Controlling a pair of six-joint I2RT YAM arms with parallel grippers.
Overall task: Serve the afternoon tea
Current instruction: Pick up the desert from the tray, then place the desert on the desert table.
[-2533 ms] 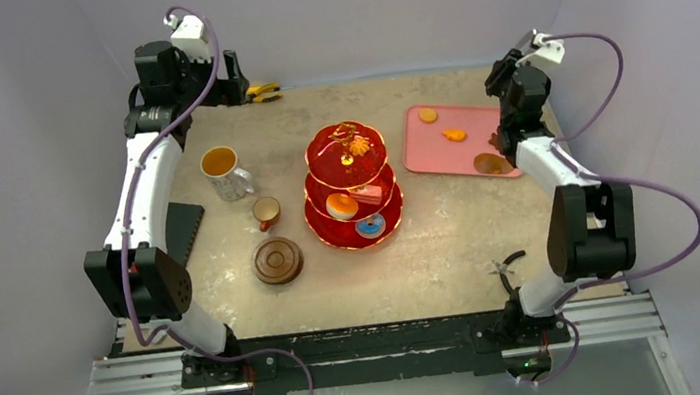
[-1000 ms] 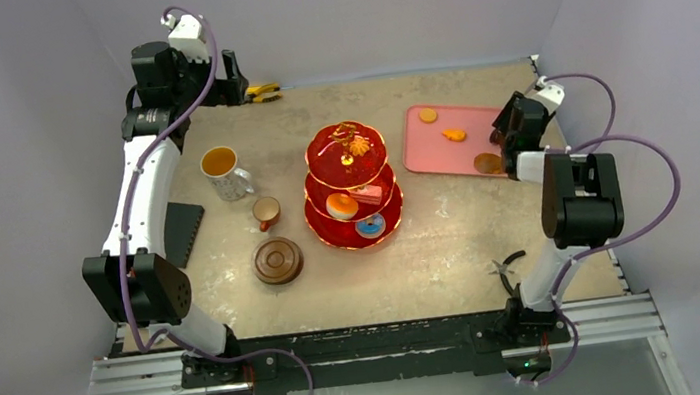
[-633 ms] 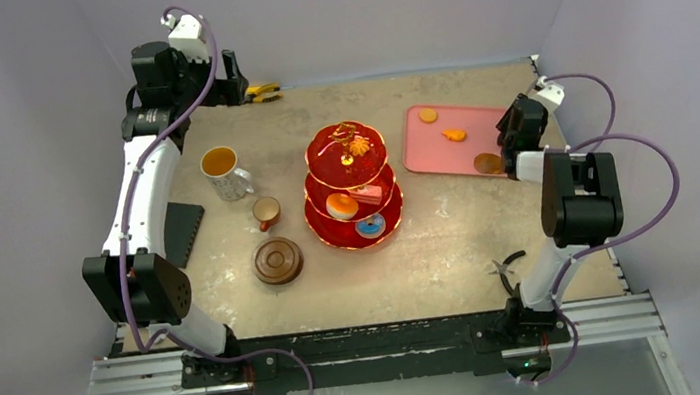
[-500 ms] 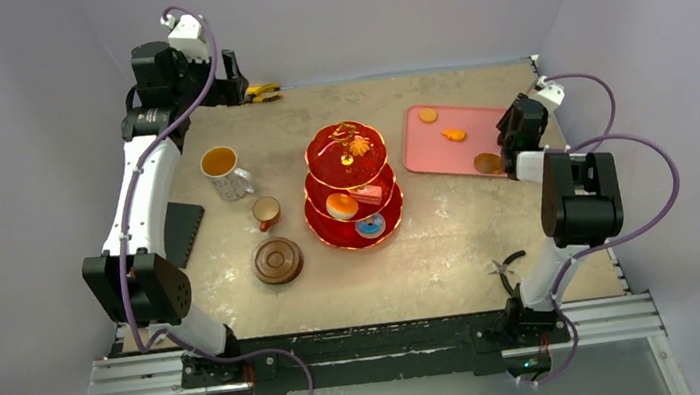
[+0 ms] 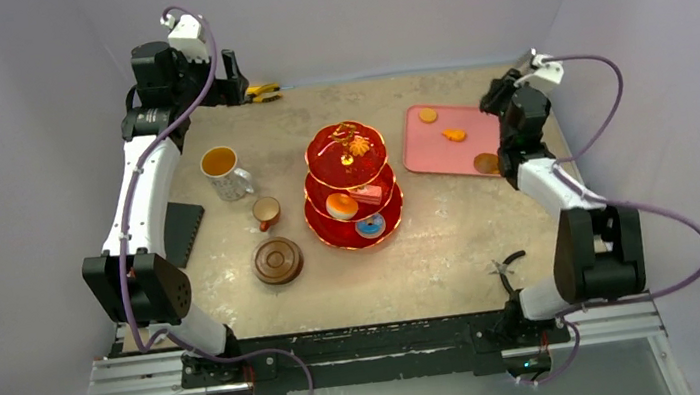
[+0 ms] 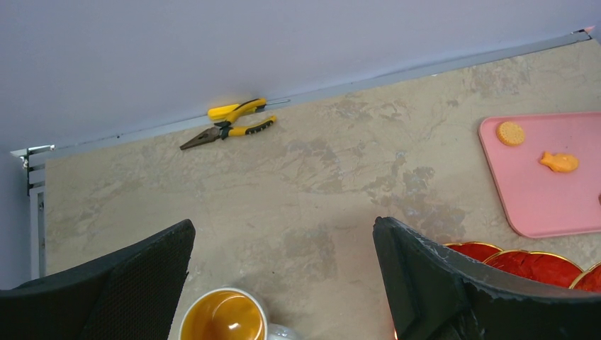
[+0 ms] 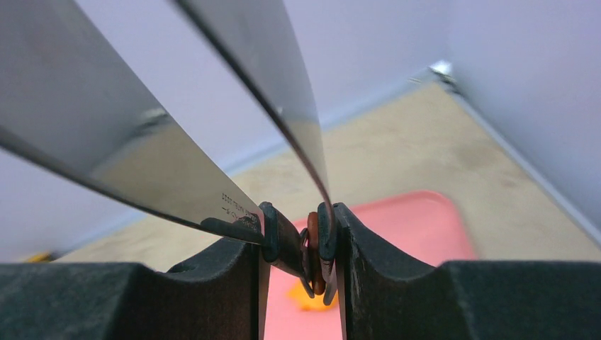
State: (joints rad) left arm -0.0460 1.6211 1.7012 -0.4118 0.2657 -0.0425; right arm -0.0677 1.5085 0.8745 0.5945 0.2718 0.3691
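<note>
The red three-tier stand [image 5: 350, 182] with a gold handle stands mid-table with pastries on its tiers. A white mug with an amber inside [image 5: 221, 168] [image 6: 221, 322], a small brown cup [image 5: 266, 211] and a brown saucer [image 5: 278, 261] sit to its left. My right gripper [image 5: 498, 84] [image 7: 298, 241] is shut on metal tongs [image 7: 212, 191]. The tongs' black tips pinch a brown round pastry [image 7: 312, 255] over the pink tray [image 7: 418, 227]. An orange fish pastry [image 7: 305, 297] lies below them. My left gripper [image 6: 283, 241] hangs open at the far left, empty.
The pink tray [image 5: 440, 146] also holds a round orange biscuit [image 5: 428, 115] and the fish pastry [image 5: 454, 134]. Yellow pliers [image 5: 263, 92] lie at the back wall, dark pliers [image 5: 508, 267] near my right base. A black pad [image 5: 184, 228] lies at the left edge.
My right gripper has squeezed the tongs on the brown pastry, and the right wrist has risen and swung back. The left arm has not moved.
</note>
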